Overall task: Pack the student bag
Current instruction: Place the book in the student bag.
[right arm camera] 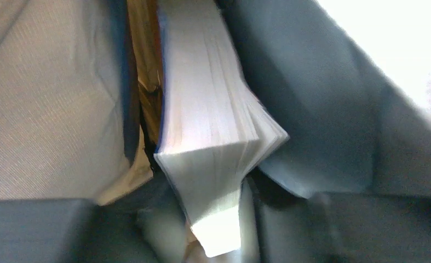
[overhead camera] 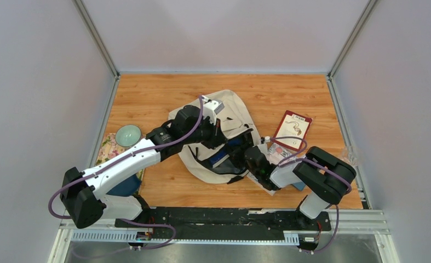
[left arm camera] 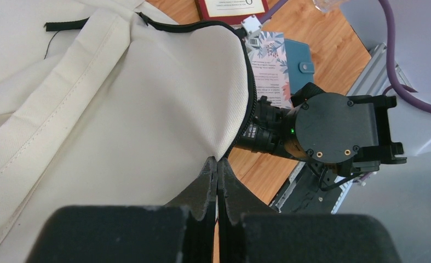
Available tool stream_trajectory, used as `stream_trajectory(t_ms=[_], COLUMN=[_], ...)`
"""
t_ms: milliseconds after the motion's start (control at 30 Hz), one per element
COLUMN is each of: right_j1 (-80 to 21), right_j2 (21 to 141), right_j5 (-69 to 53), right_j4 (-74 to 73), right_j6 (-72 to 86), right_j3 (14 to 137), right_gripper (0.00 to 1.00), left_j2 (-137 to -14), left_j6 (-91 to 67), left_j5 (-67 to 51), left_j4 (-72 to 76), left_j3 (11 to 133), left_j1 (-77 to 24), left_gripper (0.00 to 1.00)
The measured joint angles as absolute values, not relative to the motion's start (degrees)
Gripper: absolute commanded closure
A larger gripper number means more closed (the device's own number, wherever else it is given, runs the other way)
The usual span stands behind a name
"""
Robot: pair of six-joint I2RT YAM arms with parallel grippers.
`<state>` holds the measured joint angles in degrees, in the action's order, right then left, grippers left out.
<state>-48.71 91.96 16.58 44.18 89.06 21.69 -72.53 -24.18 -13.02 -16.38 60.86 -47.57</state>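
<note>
The cream student bag lies in the middle of the table with its mouth toward the arms. My left gripper is shut on the zipper edge of the bag's flap and holds it up. My right gripper reaches inside the bag's mouth, its wrist at the opening. A thick book with a blue cover and white page edges stands between its fingers, inside the bag's lining. A narrow gap shows beside the left finger, so the jaws look open round the book.
A teal bowl sits on a floral cloth at the left. A maroon card, a floral booklet and a teal wallet lie right of the bag. A clear plastic item lies by the right wall.
</note>
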Motion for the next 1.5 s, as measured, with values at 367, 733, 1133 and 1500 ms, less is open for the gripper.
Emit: stream_trajectory(t_ms=[367,733,1133,1500], right_j1=[-49.17,-49.34,-49.76,-49.76], right_j2=[95.39,107.00,105.06,97.27], right_j5=[18.50,27.11,28.27,20.58], right_j4=[56.66,64.51,49.78,37.50], right_j6=[87.66,85.73,86.04,82.70], right_j3=[18.83,27.51,33.65,32.18], right_gripper=[1.00,1.00,0.50,0.23], left_j2=[-72.53,-72.53,-72.49,-69.82], left_j6=[-24.43,-28.23,-29.30,-28.47], left_j5=[-13.06,-15.73,-16.45,-13.98], left_j4=[-15.90,-14.66,-13.78,-13.91], left_j3=[60.80,60.62,59.02,57.25], left_j1=[-47.57,-47.55,-47.55,-47.48], left_gripper=[1.00,1.00,1.00,1.00])
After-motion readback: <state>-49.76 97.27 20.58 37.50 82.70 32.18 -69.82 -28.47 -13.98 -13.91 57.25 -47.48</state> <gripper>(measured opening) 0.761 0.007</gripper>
